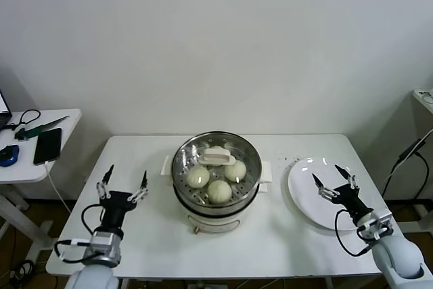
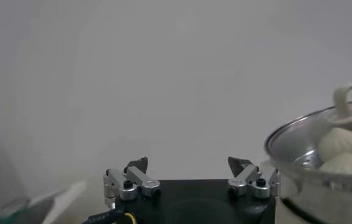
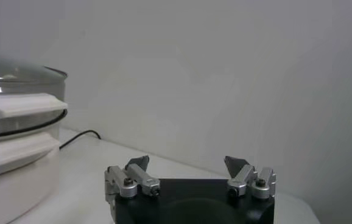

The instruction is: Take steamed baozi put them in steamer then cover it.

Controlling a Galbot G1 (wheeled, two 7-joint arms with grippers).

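The steel steamer (image 1: 180,179) stands mid-table with the clear glass cover (image 1: 243,153) sitting on it, white handle (image 1: 216,158) on top. Through the glass I see three cream-white baozi (image 1: 197,177) (image 1: 218,191) (image 1: 235,170); a fourth is mostly hidden under the handle. My left gripper (image 1: 127,172) is open and empty over the table left of the steamer. My right gripper (image 1: 327,172) is open and empty over the white plate (image 1: 304,191). The left wrist view shows the left gripper (image 2: 188,163) beside the steamer (image 2: 298,182). The right wrist view shows the right gripper (image 3: 188,161) and the steamer (image 3: 11,176) farther off.
The flat white plate holds nothing. A side table (image 1: 27,160) at the far left carries a phone (image 1: 47,145), cables and a mouse. A black cable (image 1: 413,147) hangs at the far right. The wall stands close behind the table.
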